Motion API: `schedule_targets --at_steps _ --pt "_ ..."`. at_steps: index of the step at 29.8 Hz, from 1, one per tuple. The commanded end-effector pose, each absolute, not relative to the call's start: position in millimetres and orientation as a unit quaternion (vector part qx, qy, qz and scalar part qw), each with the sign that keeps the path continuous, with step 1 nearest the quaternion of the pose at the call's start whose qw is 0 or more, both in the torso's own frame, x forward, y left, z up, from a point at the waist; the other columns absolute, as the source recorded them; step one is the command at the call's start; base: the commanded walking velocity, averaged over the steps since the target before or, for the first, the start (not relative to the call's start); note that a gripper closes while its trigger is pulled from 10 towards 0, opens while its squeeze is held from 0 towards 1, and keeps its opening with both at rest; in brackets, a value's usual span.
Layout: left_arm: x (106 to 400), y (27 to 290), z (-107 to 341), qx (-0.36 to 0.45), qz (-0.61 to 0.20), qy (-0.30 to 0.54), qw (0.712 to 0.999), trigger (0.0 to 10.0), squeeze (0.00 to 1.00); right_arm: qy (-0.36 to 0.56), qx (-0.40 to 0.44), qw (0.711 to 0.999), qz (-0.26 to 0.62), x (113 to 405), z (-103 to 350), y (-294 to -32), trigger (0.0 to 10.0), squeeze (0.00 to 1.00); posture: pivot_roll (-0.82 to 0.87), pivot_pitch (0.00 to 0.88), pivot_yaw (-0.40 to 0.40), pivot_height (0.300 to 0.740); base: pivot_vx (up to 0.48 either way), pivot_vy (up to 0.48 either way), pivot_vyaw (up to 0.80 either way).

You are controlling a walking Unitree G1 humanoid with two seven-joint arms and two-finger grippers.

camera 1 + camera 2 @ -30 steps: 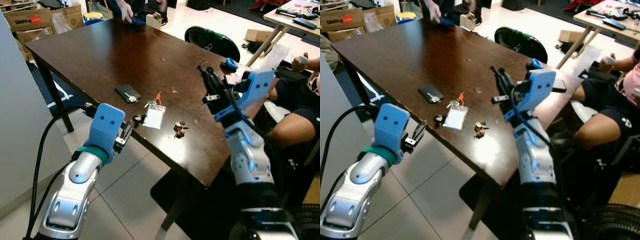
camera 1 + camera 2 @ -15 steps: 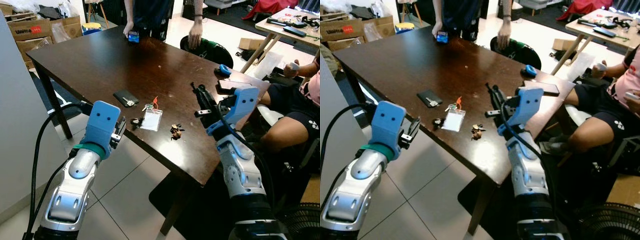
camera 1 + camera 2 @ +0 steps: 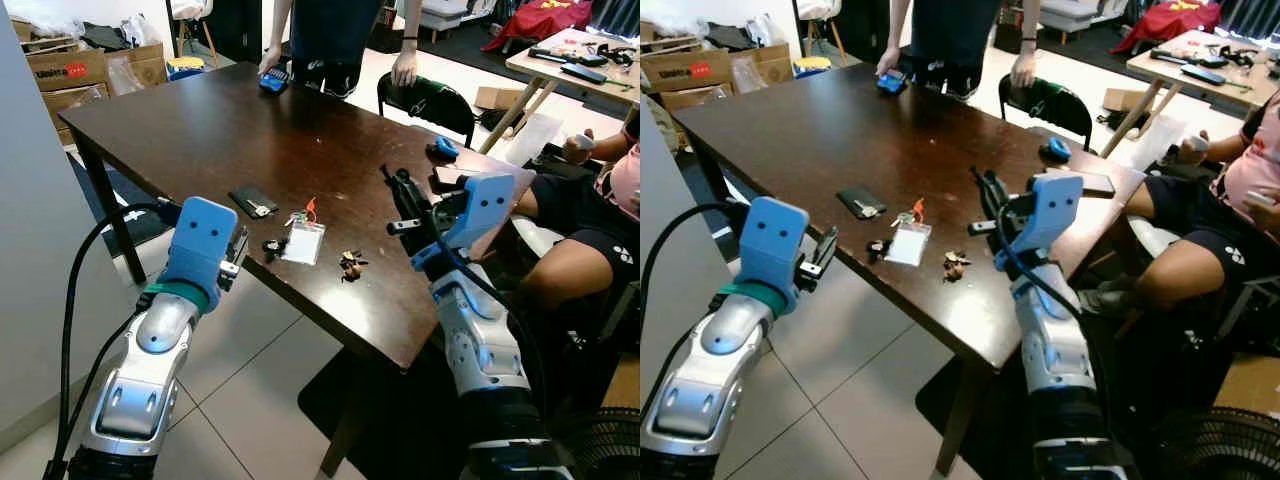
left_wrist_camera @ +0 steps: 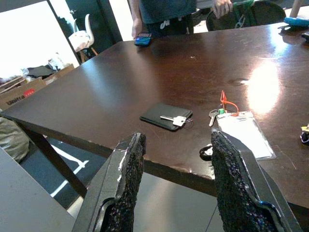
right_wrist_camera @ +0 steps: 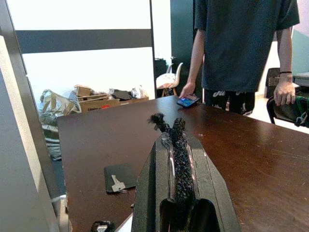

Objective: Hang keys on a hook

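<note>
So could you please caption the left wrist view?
Open left tool at the table edge, facing keys and badge holder.

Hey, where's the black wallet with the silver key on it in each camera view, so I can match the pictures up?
Left eye view: black wallet near the table's front left edge, left of the clear badge sleeve.
Right eye view: same spot.
Left wrist view: mid-table, beside the sleeve.
Right wrist view: on the tabletop, key lying on it.
Shared landmark: the blue device under a person's hand at the far edge.
</note>
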State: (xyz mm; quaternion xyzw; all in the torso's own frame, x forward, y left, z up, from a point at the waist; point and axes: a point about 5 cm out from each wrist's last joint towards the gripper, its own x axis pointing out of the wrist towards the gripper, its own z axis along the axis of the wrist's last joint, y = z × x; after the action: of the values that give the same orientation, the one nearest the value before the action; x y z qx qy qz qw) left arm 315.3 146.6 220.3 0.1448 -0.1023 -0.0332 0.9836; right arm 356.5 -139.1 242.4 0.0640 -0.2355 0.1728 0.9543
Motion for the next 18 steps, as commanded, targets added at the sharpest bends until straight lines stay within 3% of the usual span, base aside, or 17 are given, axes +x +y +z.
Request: schedule_targets --at_steps 1,18 --pt "315.9 148.6 215.2 0.146 -0.028 -0.096 0.984 10.0 0.0 -0.237 0.062 0.954 0.175 354.3 239.9 -137.8 10.0 0.0 0.09 0.028 0.018 0.74 -0.379 0.0 0.0" --pt "315.8 148.0 213.6 0.142 -0.027 -0.098 0.985 10.0 0.0 -0.235 0.077 0.952 0.183 355.9 241.1 -134.2 10.0 0.0 0.09 0.017 0.018 0.74 -0.378 0.0 0.0"
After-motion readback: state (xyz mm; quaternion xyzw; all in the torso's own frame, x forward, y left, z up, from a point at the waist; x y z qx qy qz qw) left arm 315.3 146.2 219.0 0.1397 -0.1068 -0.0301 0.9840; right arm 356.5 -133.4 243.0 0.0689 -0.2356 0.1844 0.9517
